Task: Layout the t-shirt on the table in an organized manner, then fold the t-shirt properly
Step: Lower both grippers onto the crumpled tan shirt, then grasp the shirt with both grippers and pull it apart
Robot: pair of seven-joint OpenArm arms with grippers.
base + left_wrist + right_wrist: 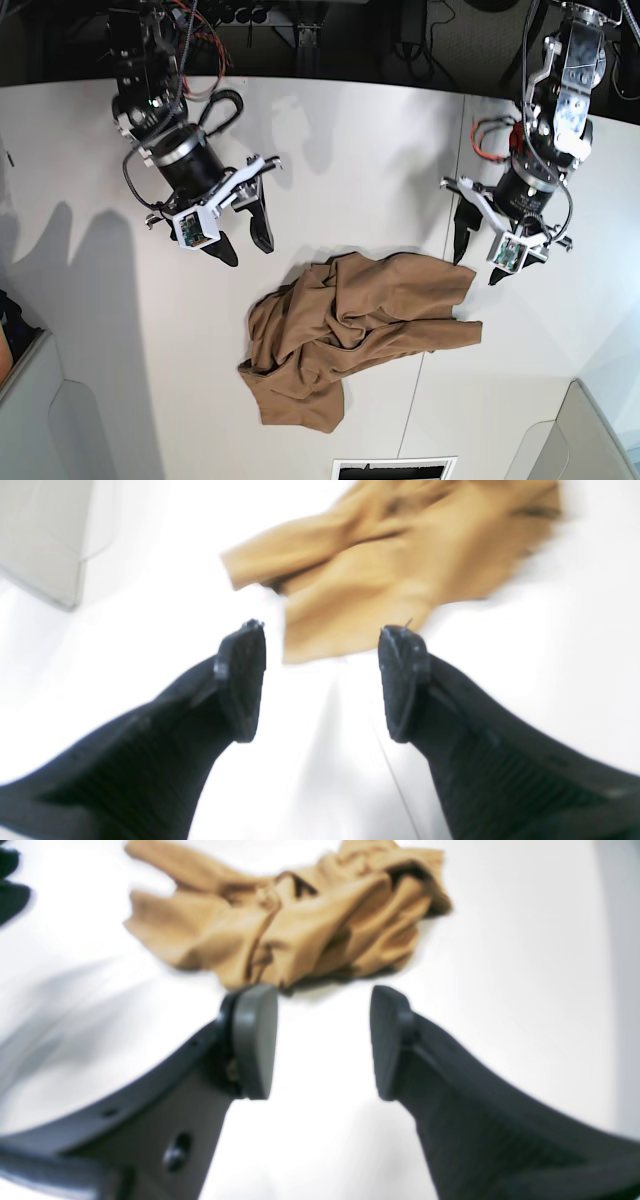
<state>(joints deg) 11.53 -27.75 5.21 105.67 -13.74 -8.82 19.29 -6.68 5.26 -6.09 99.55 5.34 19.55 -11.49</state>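
The tan-brown t-shirt (350, 330) lies crumpled in a heap on the white table (120, 330); no tag shows. My left gripper (478, 262) is open and empty, hovering just above the shirt's upper right edge. In the left wrist view its fingers (322, 680) straddle bare table, with the shirt (390, 565) just beyond the tips. My right gripper (247, 250) is open and empty, above the table just up and left of the shirt. In the right wrist view (320, 1040) the shirt (290, 925) lies just past the grey pads.
A thin seam (425, 360) crosses the table under the shirt. Grey bins stand at the bottom left (30, 400) and bottom right (590, 440) corners. A slot (393, 468) sits at the near edge. A grey box (45, 535) shows in the left wrist view.
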